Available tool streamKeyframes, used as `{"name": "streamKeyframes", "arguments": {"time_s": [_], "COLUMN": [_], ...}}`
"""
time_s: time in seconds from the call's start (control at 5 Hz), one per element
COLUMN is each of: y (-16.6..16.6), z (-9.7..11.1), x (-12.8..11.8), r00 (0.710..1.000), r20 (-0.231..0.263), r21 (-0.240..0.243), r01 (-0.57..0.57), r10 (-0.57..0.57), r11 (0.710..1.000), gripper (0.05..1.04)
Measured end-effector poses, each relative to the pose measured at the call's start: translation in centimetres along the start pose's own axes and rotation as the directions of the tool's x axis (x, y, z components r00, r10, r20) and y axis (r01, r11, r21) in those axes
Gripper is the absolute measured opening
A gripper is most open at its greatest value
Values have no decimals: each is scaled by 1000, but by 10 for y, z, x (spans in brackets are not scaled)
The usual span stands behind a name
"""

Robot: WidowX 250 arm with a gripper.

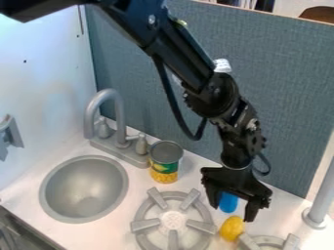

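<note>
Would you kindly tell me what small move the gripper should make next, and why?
I would probably ease the gripper slowly down with its fingers open: the blue object shows between them with a gap beside it, so it looks ungripped, and the yellow object sits close by. Depth is hard to judge.

Yellow lemon-like toy (231,228), bright blue object (228,202), silver-topped can (163,161) banded green and yellow.

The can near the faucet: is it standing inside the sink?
No, the can stands upright on the counter, to one side of the round sink and next to the faucet.
</note>
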State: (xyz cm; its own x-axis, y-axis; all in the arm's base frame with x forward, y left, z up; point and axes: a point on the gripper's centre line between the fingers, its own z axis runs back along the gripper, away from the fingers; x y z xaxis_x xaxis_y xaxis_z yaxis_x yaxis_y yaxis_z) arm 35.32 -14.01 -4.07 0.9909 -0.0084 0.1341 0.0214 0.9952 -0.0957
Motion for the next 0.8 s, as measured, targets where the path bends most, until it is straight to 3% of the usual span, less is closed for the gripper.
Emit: {"name": "streamKeyframes", "arguments": {"time_s": [0.2, 0.8], "y": [6, -11], "z": [-14, -55], "x": [6, 10], "r00": [999, 994], "r20": [-28, -106], "r21": [100, 148], "r01": [-43, -8], "r10": [46, 24], "r11": [994, 989], "gripper": [1000, 1000]}}
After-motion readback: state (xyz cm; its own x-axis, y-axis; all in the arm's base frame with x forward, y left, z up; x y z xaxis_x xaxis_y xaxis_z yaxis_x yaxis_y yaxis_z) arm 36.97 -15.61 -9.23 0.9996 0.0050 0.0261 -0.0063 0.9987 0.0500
